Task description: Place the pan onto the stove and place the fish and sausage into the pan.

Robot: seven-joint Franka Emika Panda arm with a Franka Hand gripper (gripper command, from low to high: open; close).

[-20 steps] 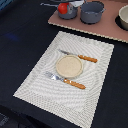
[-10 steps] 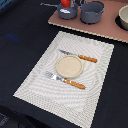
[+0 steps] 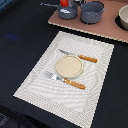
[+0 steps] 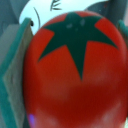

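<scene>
A: Status on the hand?

B: My gripper is clamped on the tomato; red body with a dark green star top fills the wrist view, fingers touching its flanks.

A: Where's that in the scene?

B: Exterior view: tomato sits right above the pan, which is on the stove, just beside the grey pot.

A: Fish?

B: Can't tell. White shape in the wrist view, unclear.
</scene>
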